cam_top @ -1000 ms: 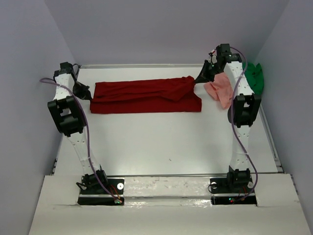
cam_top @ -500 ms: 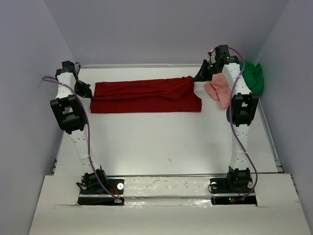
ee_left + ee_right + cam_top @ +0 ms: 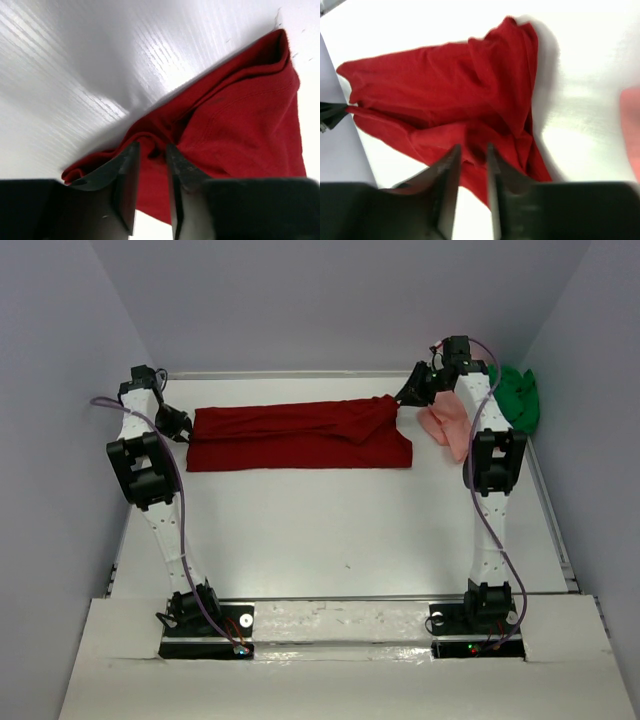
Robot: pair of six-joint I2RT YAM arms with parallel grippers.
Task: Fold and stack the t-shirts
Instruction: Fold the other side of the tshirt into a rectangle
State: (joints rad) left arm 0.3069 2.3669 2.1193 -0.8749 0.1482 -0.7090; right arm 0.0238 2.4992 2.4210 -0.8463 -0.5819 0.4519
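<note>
White surface (image 3: 330, 530) | dark red shirt (image 3: 300, 435) lies half folded | pink shirt (image 3: 450, 423), green shirt (image 3: 520, 398) not folded | left fingers (image 3: 125, 190), right fingers (image 3: 445, 190) open a little

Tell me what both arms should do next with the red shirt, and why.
Probably lift the left gripper and right gripper clear. Both sit at the ends of the red shirt with jaws slightly apart, apparently gripping nothing, and the shirt already lies as a long folded band on the table.

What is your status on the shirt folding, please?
Left gripper and right gripper slightly open, one at each end of the dark red t-shirt. It lies flat, folded lengthwise. Pink shirt and green shirt lie far right.
</note>
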